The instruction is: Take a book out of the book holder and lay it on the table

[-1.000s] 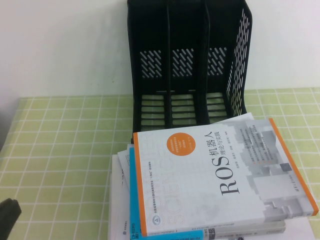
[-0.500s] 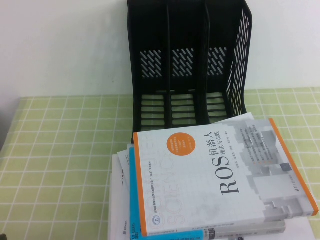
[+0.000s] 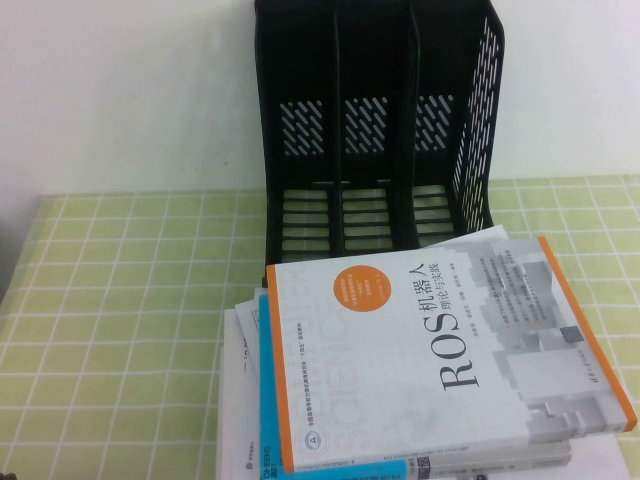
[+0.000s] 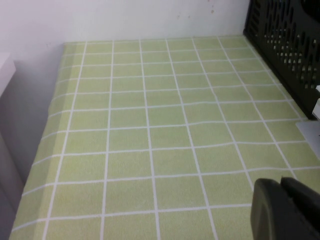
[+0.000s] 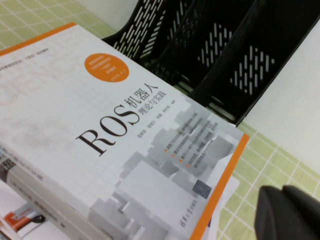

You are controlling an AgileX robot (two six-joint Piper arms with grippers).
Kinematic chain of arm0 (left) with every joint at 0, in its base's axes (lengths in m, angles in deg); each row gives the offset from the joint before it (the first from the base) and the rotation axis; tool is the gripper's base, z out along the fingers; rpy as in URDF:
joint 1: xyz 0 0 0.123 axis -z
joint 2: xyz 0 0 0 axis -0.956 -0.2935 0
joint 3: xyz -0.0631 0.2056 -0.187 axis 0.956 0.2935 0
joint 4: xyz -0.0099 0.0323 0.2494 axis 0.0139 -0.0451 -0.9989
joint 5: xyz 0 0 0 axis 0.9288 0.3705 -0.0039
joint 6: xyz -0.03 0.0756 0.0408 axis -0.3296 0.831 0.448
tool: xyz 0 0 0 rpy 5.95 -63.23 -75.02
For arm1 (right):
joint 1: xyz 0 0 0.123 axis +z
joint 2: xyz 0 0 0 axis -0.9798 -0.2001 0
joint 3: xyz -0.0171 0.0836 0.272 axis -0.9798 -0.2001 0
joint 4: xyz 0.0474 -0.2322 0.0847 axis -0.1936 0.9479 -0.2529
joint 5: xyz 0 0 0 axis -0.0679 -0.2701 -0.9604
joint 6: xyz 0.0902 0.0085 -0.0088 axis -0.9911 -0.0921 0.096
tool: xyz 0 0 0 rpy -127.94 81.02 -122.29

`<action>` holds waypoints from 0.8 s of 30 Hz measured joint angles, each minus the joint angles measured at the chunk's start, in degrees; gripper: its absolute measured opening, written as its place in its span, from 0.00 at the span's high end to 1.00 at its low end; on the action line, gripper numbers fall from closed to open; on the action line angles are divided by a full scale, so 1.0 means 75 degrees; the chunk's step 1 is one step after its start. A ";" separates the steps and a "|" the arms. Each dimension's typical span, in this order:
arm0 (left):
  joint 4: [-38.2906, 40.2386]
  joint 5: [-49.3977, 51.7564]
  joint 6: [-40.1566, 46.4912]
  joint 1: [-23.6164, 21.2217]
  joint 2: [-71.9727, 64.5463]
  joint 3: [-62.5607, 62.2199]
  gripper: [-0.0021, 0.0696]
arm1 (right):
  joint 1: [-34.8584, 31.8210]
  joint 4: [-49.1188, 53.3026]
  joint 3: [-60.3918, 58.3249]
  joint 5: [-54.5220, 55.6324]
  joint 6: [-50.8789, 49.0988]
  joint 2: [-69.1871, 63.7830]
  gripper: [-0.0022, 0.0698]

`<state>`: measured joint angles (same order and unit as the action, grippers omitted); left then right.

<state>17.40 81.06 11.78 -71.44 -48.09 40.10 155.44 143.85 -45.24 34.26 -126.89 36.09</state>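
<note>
Book: the ROS book (image 3: 440, 360) is lying flat, cover up, on top of a stack (image 3: 250, 400) of other books on the worktop (image 3: 120, 300); its cover is showing white and pale grey, glossy, with an orange border, an orange disc and large black "ROS" lettering beside Chinese characters.
Stack: a blue-spined book and white papers are peeking out beneath the top book, their edges fanning unevenly.
Holder: the holder (image 3: 375, 120) is standing upright at the wall behind the stack, black plastic, three slots with slotted perforations in back, side and floor; all three slots are showing no books.
Worktop: a light green cloth with a white grid is covering it, matte and faintly wrinkled.
Left claw: the left claw (image 4: 287, 212) is showing only as a dark rounded body in its wrist view, hovering over bare cloth, with the holder well ahead and to one side; it is closed.
Right claw: the right claw (image 5: 290, 212) is hanging high and well back from the ROS book's orange-edged corner, above the cloth, the holder beyond the book; it is closed too.
</note>
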 joint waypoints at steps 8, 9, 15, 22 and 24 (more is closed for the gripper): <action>0.0000 0.0000 0.0000 0.0000 0.0000 0.0000 0.97 | 0.0000 0.0000 0.0000 0.0000 0.0000 0.0000 0.97; 0.0000 0.0000 0.0000 0.0000 0.0000 0.0000 0.97 | 0.0000 0.0000 -0.0010 0.0019 0.0000 0.0032 0.97; 0.0000 0.0000 0.0000 0.0000 0.0000 0.0000 0.97 | -0.1004 0.0000 -0.0414 0.0546 0.0000 0.0283 0.97; 0.0000 0.0000 0.0000 0.0000 0.0000 0.0000 0.97 | -0.4832 0.0887 -0.1795 0.2193 0.0000 0.0294 0.97; 0.0000 0.0000 0.0000 0.0000 0.0000 0.0000 0.97 | -0.5809 0.1256 -0.2108 0.2280 0.0000 0.0294 0.97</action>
<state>17.40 81.06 11.78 -71.44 -48.09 40.10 111.87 153.27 -61.04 51.36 -126.89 38.30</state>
